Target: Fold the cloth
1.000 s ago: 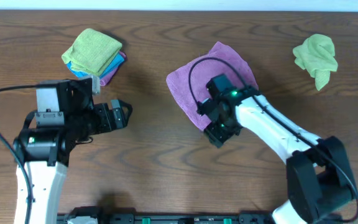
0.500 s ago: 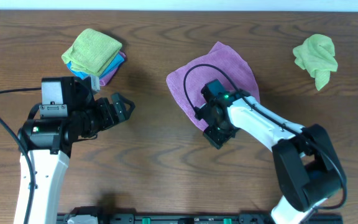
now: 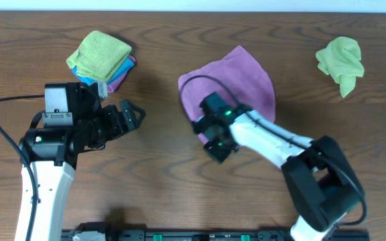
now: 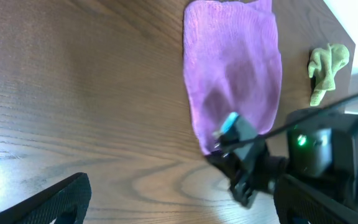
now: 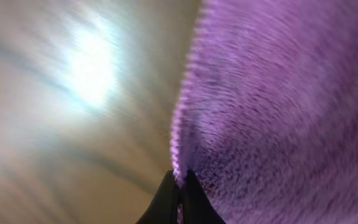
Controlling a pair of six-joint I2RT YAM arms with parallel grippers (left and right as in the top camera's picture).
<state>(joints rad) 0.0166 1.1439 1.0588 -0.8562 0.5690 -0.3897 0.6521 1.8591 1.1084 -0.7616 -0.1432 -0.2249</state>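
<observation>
The purple cloth [image 3: 240, 77] lies spread on the wooden table, a little right of centre. My right gripper [image 3: 205, 128] sits at the cloth's near left corner. In the right wrist view its black jaws [image 5: 180, 183] are pinched together on the cloth's fuzzy edge [image 5: 278, 112]. My left gripper [image 3: 134, 115] stands open to the left of the cloth, well apart from it, with nothing between its fingers. The left wrist view shows the cloth [image 4: 235, 68] ahead, the right arm's gripper on its near corner, and bare wood between the left gripper's [image 4: 179, 208] wide-set fingers.
A folded stack of green, blue and pink cloths [image 3: 102, 57] lies at the back left. A crumpled light green cloth [image 3: 341, 60] lies at the back right and also shows in the left wrist view [image 4: 327, 68].
My right gripper has slid left along the cloth's near edge and closed on it, pulling that corner leftward. The left arm shifted slightly up and right, then held still.
</observation>
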